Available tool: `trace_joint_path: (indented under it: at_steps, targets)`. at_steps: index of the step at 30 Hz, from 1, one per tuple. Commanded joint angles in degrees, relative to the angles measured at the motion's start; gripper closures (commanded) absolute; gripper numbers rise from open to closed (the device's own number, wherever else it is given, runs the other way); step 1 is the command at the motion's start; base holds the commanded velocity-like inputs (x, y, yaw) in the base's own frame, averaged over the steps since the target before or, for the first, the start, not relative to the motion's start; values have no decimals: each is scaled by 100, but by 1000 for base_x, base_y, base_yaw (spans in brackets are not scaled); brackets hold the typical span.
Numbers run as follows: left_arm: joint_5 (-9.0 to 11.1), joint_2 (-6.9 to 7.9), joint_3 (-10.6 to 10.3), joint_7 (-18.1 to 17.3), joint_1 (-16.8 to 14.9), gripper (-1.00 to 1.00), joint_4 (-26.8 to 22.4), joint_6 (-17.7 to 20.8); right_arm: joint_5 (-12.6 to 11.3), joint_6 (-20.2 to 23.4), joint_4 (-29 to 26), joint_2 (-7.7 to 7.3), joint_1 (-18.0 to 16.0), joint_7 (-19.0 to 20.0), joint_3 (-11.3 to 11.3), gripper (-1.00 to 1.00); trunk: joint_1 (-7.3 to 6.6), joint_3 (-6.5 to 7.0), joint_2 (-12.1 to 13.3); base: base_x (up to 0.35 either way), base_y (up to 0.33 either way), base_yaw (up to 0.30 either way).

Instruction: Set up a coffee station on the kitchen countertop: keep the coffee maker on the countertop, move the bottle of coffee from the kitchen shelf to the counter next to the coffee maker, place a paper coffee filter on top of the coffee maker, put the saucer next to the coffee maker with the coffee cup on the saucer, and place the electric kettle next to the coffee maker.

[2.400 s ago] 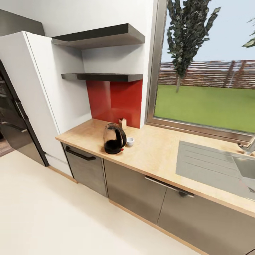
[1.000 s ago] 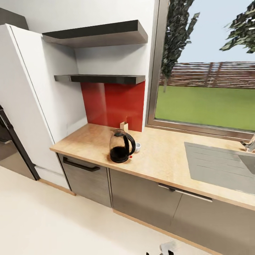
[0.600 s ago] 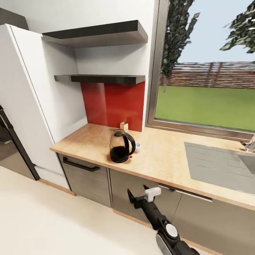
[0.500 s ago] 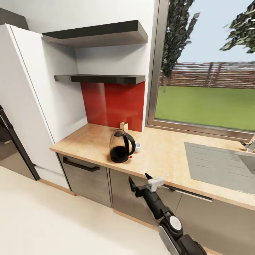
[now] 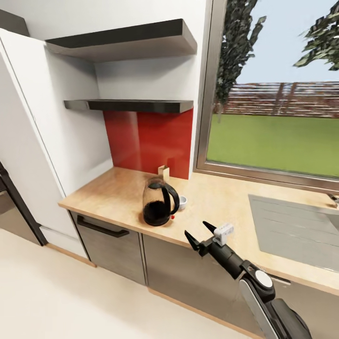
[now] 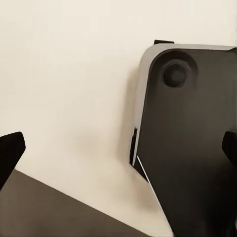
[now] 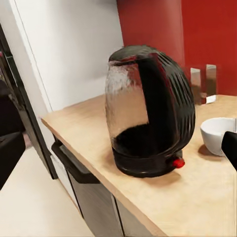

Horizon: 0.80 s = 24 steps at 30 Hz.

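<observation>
The electric kettle (image 5: pixel 159 203) stands on the kitchen countertop (image 5: pixel 113 190), with dark liquid in its glass body (image 7: pixel 148 128). Just behind it to the right sits the white coffee cup (image 5: pixel 182 202) (image 7: pixel 219 134). My right gripper (image 5: pixel 197 229) hangs open at the counter's front edge, right of the kettle and apart from it, with nothing between its fingers. The two dark kitchen shelf slabs (image 5: pixel 136 104) are seen, the upper from below and the lower about edge-on, so their tops are hidden. The left gripper (image 6: pixel 118 148) is open over the floor. The coffee maker, bottle of coffee and saucer are out of view.
A small tan upright object (image 5: pixel 163 171) leans at the red backsplash (image 5: pixel 150 139); I cannot tell what it is. A steel drainboard (image 5: pixel 292 230) lies at the right under the window (image 5: pixel 273 127). A tall white cabinet (image 5: pixel 28 136) bounds the counter's left end.
The camera has come closer to the counter. My right arm has risen from low in front of the cabinets to counter height, its open gripper now pointing toward the kettle.
</observation>
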Motion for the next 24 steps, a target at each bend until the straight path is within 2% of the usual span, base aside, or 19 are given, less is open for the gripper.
trace_joint_path:
  at_steps: [1, 24]
  targets:
    - [49, 0, -43, 11, -5, -100, 10, -19, -58, 25, 2, -5, -5, 14, 4, -100, 7, -12, -11, 335, -72, 0]
    - [50, 0, -50, 12, 4, -100, 41, -20, -10, 146, 188, -16, -6, 27, 38, -100, 7, -12, -11, 334, -5, 0]
